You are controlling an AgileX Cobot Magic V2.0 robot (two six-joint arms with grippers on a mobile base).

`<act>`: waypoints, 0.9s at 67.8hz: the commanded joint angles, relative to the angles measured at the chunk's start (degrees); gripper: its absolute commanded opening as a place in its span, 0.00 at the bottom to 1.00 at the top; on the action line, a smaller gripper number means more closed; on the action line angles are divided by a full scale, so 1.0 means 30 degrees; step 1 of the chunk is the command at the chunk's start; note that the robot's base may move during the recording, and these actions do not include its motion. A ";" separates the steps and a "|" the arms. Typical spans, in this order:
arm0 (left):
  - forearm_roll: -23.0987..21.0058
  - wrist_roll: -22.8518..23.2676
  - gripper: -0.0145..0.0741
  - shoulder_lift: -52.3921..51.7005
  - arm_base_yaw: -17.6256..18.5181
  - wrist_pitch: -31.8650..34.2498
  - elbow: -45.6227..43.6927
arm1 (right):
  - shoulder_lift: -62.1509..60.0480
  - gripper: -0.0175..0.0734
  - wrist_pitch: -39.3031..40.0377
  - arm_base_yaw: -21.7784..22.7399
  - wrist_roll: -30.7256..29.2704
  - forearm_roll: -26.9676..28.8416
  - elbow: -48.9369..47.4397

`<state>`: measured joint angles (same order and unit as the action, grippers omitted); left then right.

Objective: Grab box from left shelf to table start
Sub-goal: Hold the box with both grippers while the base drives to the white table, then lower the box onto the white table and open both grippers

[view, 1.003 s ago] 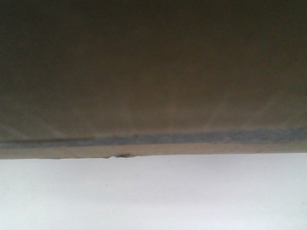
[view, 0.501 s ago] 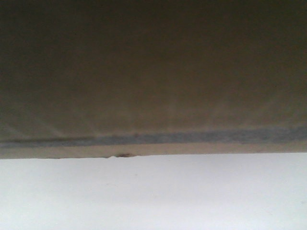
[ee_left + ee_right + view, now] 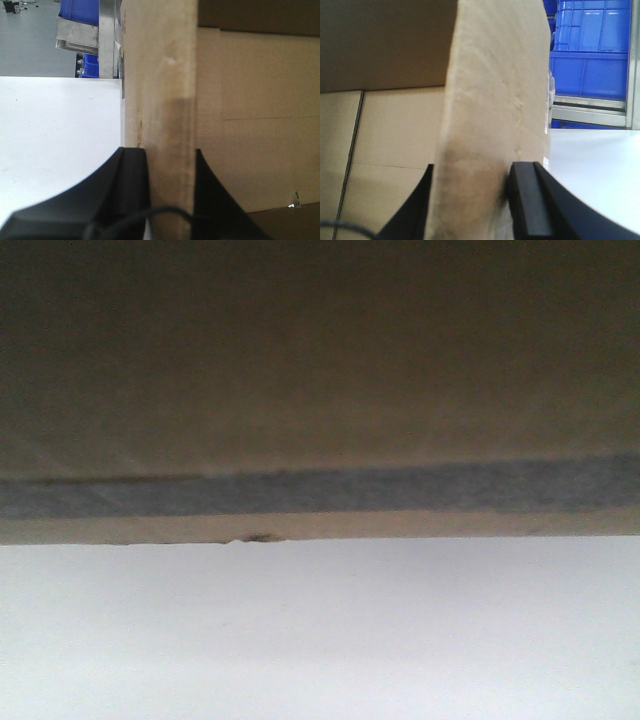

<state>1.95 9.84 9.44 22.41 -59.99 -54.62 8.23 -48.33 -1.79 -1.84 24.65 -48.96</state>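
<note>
The brown cardboard box (image 3: 320,370) fills the upper part of the front view, with a grey band along its lower edge, above the white table (image 3: 320,640). I cannot tell whether it touches the table. In the left wrist view my left gripper (image 3: 167,152) is shut on an upright wall of the box (image 3: 160,90), one black finger on each face. In the right wrist view my right gripper (image 3: 476,167) is shut on another upright wall of the box (image 3: 495,100). The shelf's steel rail (image 3: 80,35) shows behind the box on the right.
Blue plastic bins (image 3: 592,55) stand on a steel rail (image 3: 590,112) beyond the table's far edge in the right wrist view. Another blue bin (image 3: 80,10) sits above the rail in the left wrist view. Grey floor (image 3: 25,40) lies past the table (image 3: 55,130).
In the front view the box's lower edge has risen, showing more white table under it. The grey band near that edge has grown wider.
</note>
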 commanded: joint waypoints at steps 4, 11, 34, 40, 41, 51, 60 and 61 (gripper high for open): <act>-0.1873 0.0483 0.05 0.1937 0.0386 0.4456 -0.1288 | 0.1787 0.26 0.2653 0.0059 0.0259 0.0149 -0.0543; -0.1380 0.0551 0.05 0.3985 0.0386 0.4456 -0.1921 | 0.3940 0.26 0.2562 0.0059 0.0259 0.0217 -0.0853; 0.1646 0.3039 0.05 1.1891 0.0349 0.4079 -0.4135 | 1.1924 0.26 -0.0568 0.0059 -0.1340 0.0055 -0.4396; 0.1791 0.3380 0.05 1.3645 0.0349 0.4079 -0.4232 | 1.3462 0.26 -0.0678 0.0059 -0.1599 -0.0049 -0.4683; 0.1791 0.3385 0.05 1.3931 0.0349 0.4079 -0.4232 | 1.3658 0.26 -0.0657 0.0059 -0.1693 -0.0093 -0.4711; 0.1791 0.3557 0.05 1.6405 0.0126 0.4299 -0.4232 | 1.5674 0.26 -0.0148 0.0059 -0.1983 -0.1084 -0.4712; 0.1507 0.3925 0.05 1.8325 -0.1167 0.4836 -0.4232 | 1.7445 0.26 0.0494 0.0059 -0.2005 -0.1853 -0.4712; 0.1384 0.3925 0.05 1.8497 -0.1318 0.4877 -0.4232 | 1.7628 0.26 0.0520 0.0059 -0.2004 -0.1872 -0.4712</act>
<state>8.34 19.26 63.22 20.28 -54.74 -64.80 59.44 -52.02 -1.30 -7.40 14.01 -60.44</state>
